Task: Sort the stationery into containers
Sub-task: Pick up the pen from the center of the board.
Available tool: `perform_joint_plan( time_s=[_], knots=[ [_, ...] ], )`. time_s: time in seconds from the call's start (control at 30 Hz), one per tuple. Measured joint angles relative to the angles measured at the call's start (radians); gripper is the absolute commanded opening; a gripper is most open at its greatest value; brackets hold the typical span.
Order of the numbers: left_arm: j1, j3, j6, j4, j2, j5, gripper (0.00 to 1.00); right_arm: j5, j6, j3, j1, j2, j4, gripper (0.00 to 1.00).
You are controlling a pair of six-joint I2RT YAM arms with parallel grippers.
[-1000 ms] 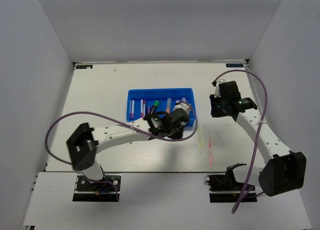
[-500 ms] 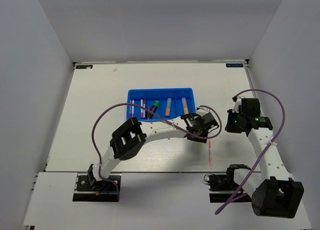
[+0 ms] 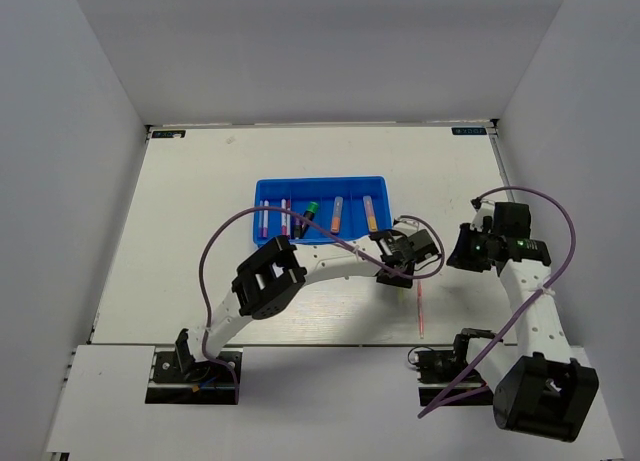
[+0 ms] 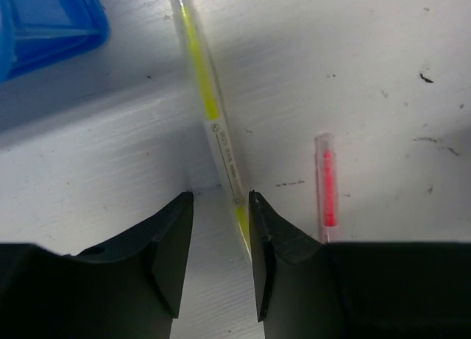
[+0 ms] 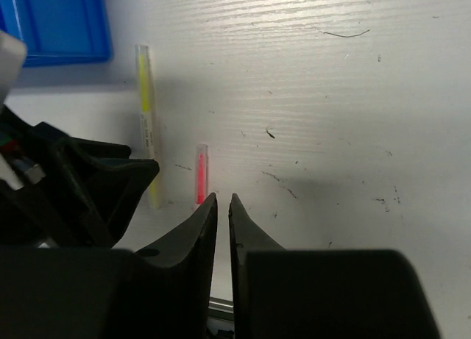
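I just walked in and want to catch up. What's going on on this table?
A robot is sorting stationery into a blue tray, which already holds several pens. The left hand, out past the tray's right end, is open and low over a yellow stick on the table. The stick runs between its fingers, not yet gripped. A pink stick lies just beside it. The right hand hangs nearby, nearly closed and empty.

Overhead camera looks down on the whole table [image 3: 200, 181]; both wrist cameras, close above it, share the yellow stick [image 4: 199, 67].
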Motion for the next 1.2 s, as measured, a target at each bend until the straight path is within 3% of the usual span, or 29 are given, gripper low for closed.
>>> perform_joint_plan(
  time_s=[0.5, 1.0, 1.2],
  knots=[
    [-0.002, 0.045, -0.023, -0.034, 0.040, -0.045, 0.36, -0.112, -0.001, 0.000, -0.064, -0.035, -0.023, 0.16],
    [-0.047, -0.158, -0.019, -0.032, -0.070, -0.159, 0.32, -0.174, -0.002, 0.000, -0.097, -0.045, -0.027, 0.16],
    [-0.049, -0.221, -0.004, -0.053, -0.108, -0.172, 0.10, -0.193, -0.001, 0.000, -0.102, -0.045, -0.028, 0.17]
  ],
)
